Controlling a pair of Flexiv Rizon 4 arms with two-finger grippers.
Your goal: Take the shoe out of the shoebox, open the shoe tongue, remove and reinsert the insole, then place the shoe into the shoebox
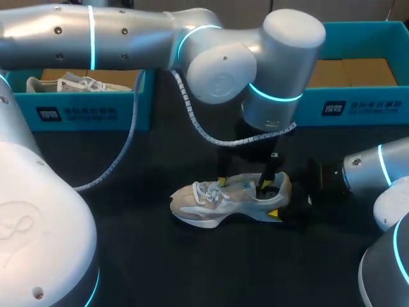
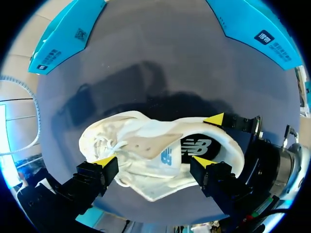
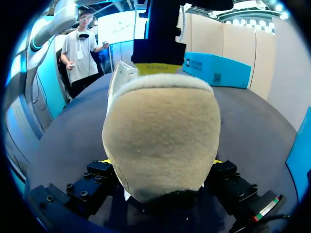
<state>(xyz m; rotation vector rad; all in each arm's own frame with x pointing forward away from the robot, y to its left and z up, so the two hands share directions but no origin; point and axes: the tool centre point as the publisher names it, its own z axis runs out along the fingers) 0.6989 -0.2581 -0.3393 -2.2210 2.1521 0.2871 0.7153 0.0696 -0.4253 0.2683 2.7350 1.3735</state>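
Beige shoe [image 1: 220, 198] out of the box, standing upright on the dark surface [image 1: 128, 256] near the middle, toe toward my left, heel toward my right, laces tied. Left arm comes in from the left and reaches past the middle, left pincer [image 1: 243, 183] pointing down over the shoe. Left wrist view: left pincer [image 2: 154, 161] is wide, spread along the length of the shoe [image 2: 146, 150], one yellow tip by the laces, the other at the edge of the collar opening, dark insole visible inside; can't tell if either tip presses the shoe. Right arm low from the right, right pincer [image 1: 279, 198] at the heel, holding it with one finger on each side; its far finger [image 2: 216, 119] touches the heel collar in the left wrist view. Right wrist view: the heel of the shoe [image 3: 163, 141] fills the gap of the right pincer [image 3: 163, 162], a sliver of yellow showing on either side. Far edge of the surface: left-hand shoebox [image 1: 83, 112], blue, with a second shoe [image 1: 64, 83] inside; right-hand shoebox [image 1: 358, 105], blue, brown floor showing; both well apart from the shoe
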